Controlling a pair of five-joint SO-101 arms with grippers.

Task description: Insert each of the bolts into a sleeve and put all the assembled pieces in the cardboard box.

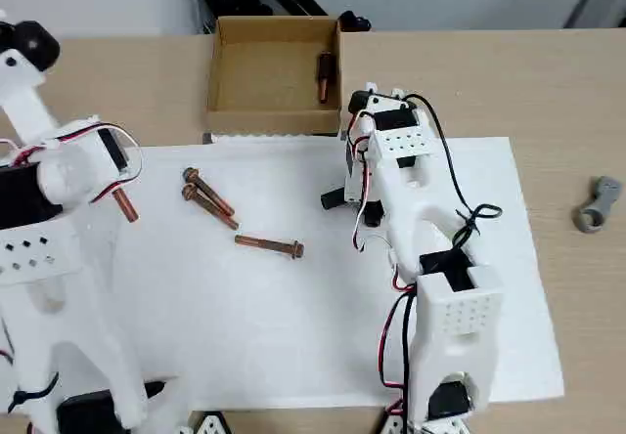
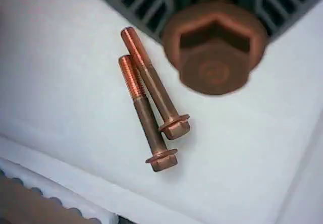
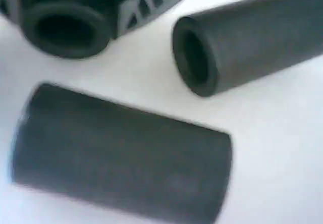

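Left to right: the left gripper (image 1: 115, 188) pinches a tilted bolt (image 1: 127, 207) over the white sheet (image 1: 245, 336), two loose bolts (image 1: 207, 194) lie touching, a fourth bolt (image 1: 269, 246) lies apart, the cardboard box (image 1: 223, 72) holds one assembled piece (image 1: 324, 75), and the right gripper (image 1: 342, 199) clamps a sleeve (image 1: 331, 199) near two loose sleeves (image 3: 252, 37).

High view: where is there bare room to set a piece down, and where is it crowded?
Bare: the mat between the two arms, nearer than the single bolt; the box floor left of its assembled piece. Crowded: around the bolt pair and the sleeves at the right arm's tip.
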